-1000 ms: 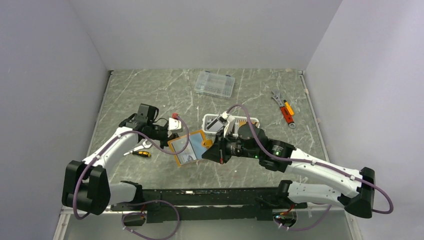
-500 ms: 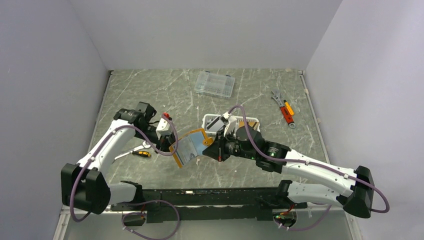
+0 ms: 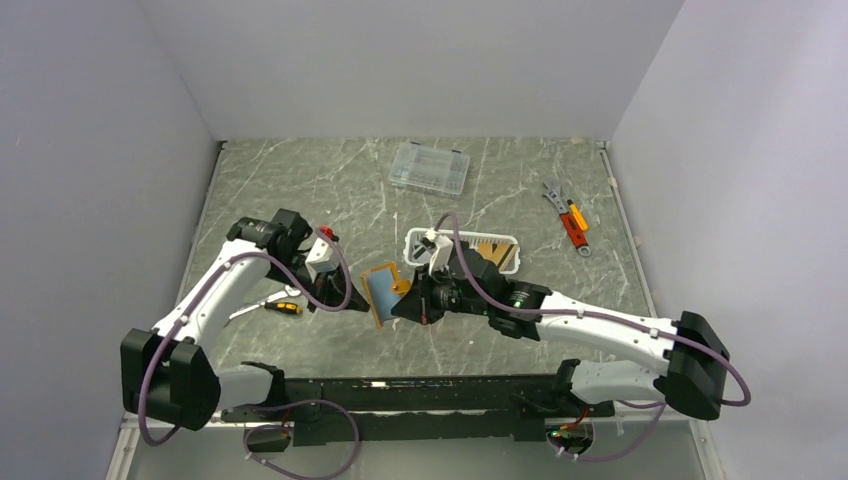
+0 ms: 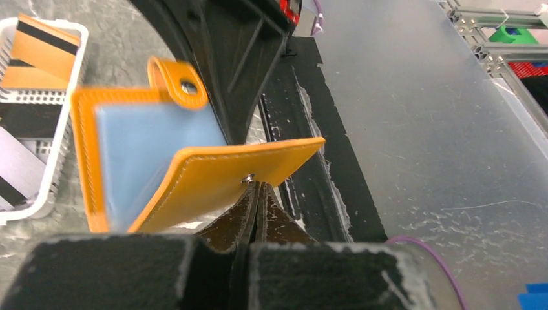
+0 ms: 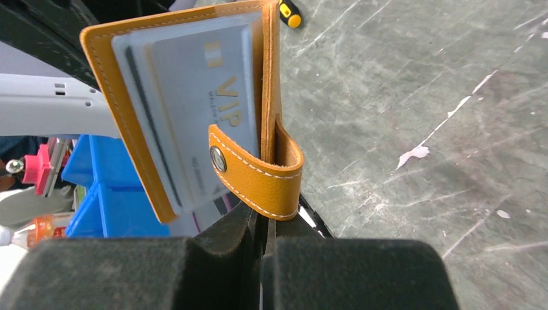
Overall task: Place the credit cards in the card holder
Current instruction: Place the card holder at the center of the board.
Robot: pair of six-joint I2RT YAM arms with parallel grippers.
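Right wrist view: the right gripper (image 5: 262,223) is pinched tight on the lower edge of the orange card holder (image 5: 268,97), just under its snap strap (image 5: 255,171). The holder hangs open, lifted off the marbled table (image 5: 420,97); a pale VIP card (image 5: 194,110) sits in its inner pocket, with other card edges showing behind it. In the left wrist view, the shut left gripper (image 4: 254,206) presses on the outside of the opposite flap beside the snap stud; a pale blue card (image 4: 142,148) shows inside. Beyond it, the white basket (image 4: 39,200) holds more credit cards, among them a gold card (image 4: 45,55). The step in hand looks like folding the holder shut, the left gripper pushing the flap. To do it well, I'd judge the right pinch should grip firmly while the flaps ease together gently; a jerk could shake the seated cards loose or tear a flap free.
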